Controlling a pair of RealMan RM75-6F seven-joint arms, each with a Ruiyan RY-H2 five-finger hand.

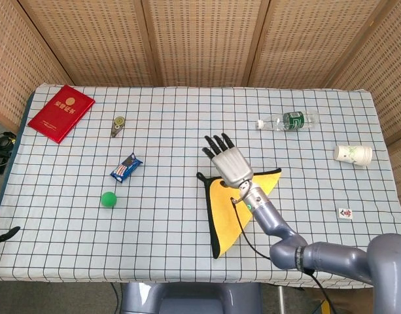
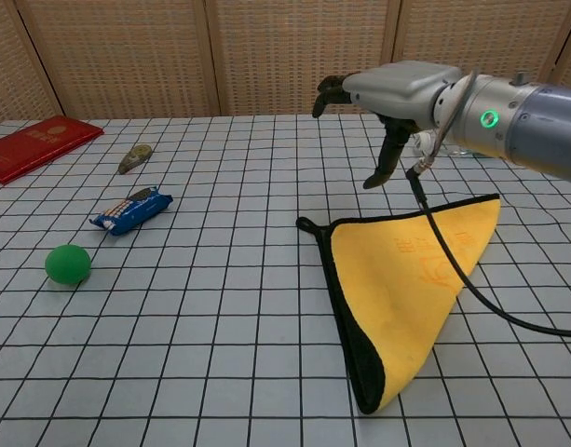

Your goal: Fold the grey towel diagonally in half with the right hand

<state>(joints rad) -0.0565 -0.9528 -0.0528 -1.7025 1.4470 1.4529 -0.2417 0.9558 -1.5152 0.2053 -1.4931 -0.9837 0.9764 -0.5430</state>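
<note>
The towel (image 1: 223,210) (image 2: 406,289) lies folded into a triangle right of the table's middle. Its yellow face is up, with a dark border along the left edge. One corner points toward the front edge and another toward the right. My right hand (image 1: 229,161) (image 2: 389,95) hovers above the towel's far edge with its fingers spread and nothing in it. A black cable hangs from the wrist across the towel. Only a dark tip (image 1: 4,234) shows at the left edge of the head view, perhaps my left hand.
On the left are a red booklet (image 1: 61,112) (image 2: 33,147), a small grey-green object (image 1: 119,125), a blue snack packet (image 1: 126,168) (image 2: 131,209) and a green ball (image 1: 108,199) (image 2: 67,264). On the right are a plastic bottle (image 1: 288,122), a paper cup (image 1: 352,155) and a small tile (image 1: 345,213).
</note>
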